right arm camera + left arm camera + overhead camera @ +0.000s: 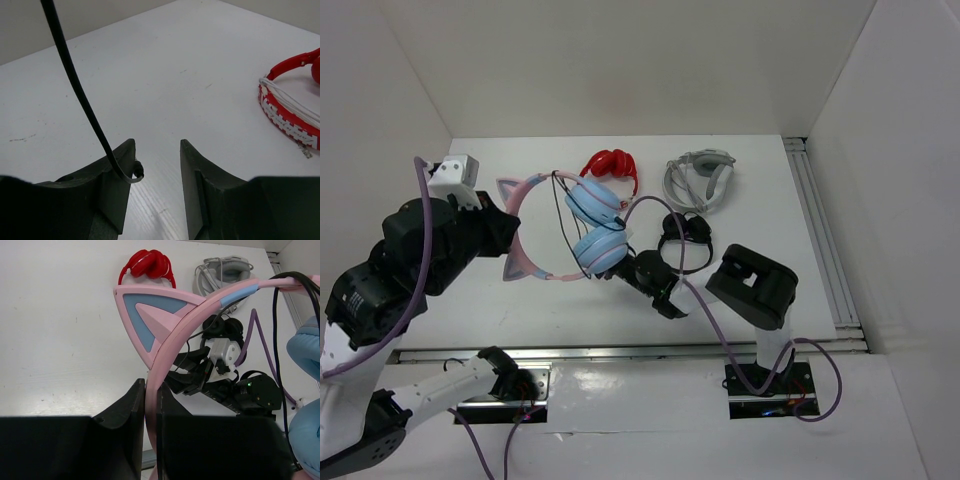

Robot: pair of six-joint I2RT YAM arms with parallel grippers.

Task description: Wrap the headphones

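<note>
The headphones (pixel 597 228) have light blue earcups and a pink headband (pixel 172 332) with a cat ear (pixel 150 315). They are held up over the middle of the table. My left gripper (pixel 151 390) is shut on the headband, which runs up between its fingers. A thin dark cable (pixel 276 340) loops around the headband and earcups. My right gripper (pixel 157 145) sits just below the lower earcup (pixel 602 250), jaws apart. The cable (pixel 75 85) hangs down and its curled end rests against the inner face of the left finger (pixel 117 175), unclamped.
A red pair (pixel 612 163) lies at the back of the table, a grey-white pair (pixel 700 180) to its right, and a small black pair (pixel 685 232) beside my right arm. Metal rails (pixel 825 240) run along the right edge. White walls enclose the table.
</note>
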